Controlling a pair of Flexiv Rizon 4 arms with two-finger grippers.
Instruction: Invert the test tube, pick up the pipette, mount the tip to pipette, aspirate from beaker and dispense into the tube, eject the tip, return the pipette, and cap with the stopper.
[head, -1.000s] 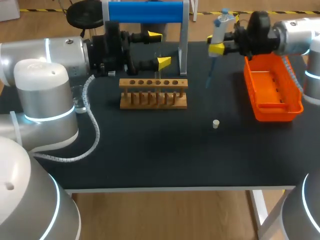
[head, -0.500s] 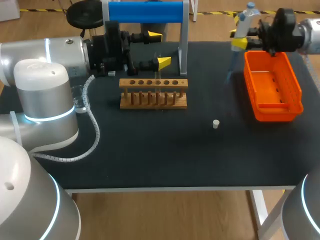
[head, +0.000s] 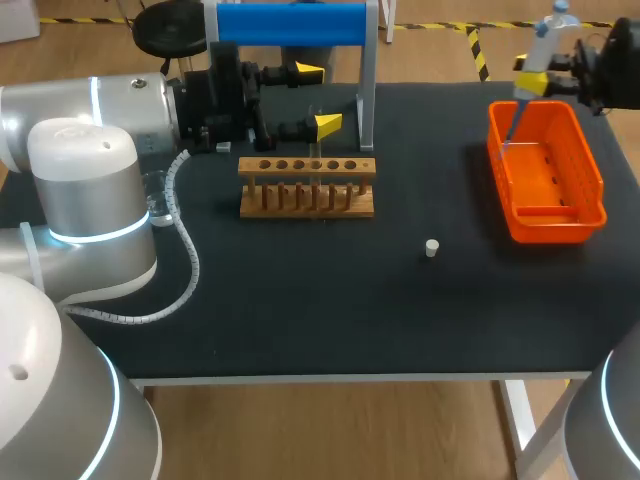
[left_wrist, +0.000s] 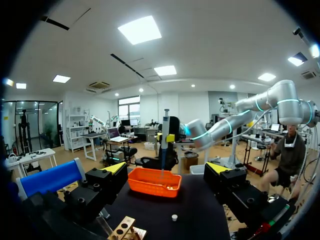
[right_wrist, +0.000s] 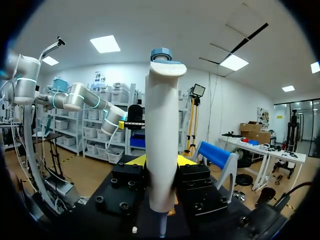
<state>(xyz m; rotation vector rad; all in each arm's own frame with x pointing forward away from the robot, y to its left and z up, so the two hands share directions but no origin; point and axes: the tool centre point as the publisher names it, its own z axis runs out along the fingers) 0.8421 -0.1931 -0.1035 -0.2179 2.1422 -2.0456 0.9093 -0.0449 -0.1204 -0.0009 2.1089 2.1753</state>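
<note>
My right gripper (head: 548, 82) is shut on the white pipette (head: 541, 45) and holds it upright, its thin tip above the far end of the orange bin (head: 590, 190). In the right wrist view the pipette (right_wrist: 162, 145) fills the gap between the black fingers. My left gripper (head: 312, 99) stands open behind the wooden tube rack (head: 307, 190), where a thin clear test tube (head: 314, 145) stands. The small white stopper (head: 431, 247) lies on the black table, right of the rack. In the left wrist view the pipette (left_wrist: 164, 135) hangs over the bin (left_wrist: 150, 184), ahead of the open fingers.
A blue pipette stand (head: 290, 24) with a grey post rises at the table's back, just behind my left gripper. A glass beaker (head: 160, 205) sits at the left, partly hidden by my left arm.
My right arm has carried the pipette to the right and away, from left of the bin to above its far end. The left arm has not moved.
</note>
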